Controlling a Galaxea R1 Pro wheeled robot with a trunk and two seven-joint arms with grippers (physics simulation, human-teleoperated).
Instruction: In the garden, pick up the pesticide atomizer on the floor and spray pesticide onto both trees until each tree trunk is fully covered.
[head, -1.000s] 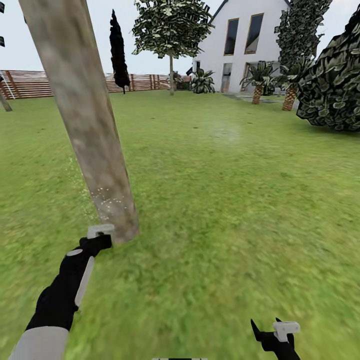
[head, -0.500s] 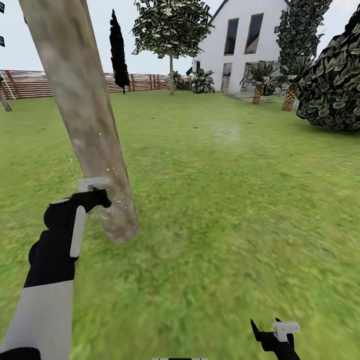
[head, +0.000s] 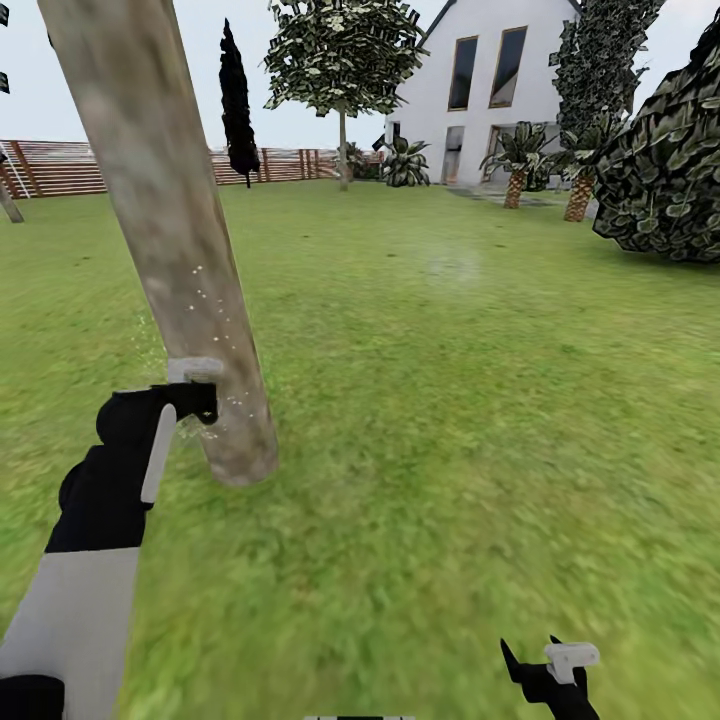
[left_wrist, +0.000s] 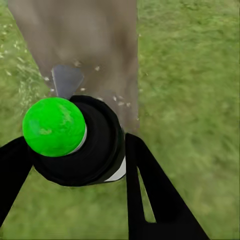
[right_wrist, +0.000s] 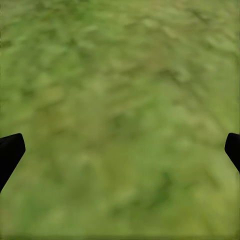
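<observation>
A thick pale mottled tree trunk (head: 165, 230) leans up from the lawn at the left. My left gripper (head: 198, 398) sits close against its lower part, a little above the base. In the left wrist view this gripper (left_wrist: 77, 144) is shut on the pesticide atomizer (left_wrist: 54, 126), a black body with a bright green round cap, pointing at the trunk (left_wrist: 95, 45). Fine white specks (head: 205, 290) dot the bark above the gripper. My right gripper (head: 530, 646) hangs low at the front right, open over bare grass (right_wrist: 120, 100), holding nothing.
Open lawn (head: 450, 400) stretches ahead and to the right. A large dark bush (head: 665, 170) stands at the right, a white house (head: 480, 80) and palms behind it. A wooden fence (head: 60, 168) runs along the back left, with a thin leafy tree (head: 343, 60).
My left arm has lifted the atomizer from the trunk's base to a higher spot on the bark, and the white specks now sit higher up. The right arm has stayed put.
</observation>
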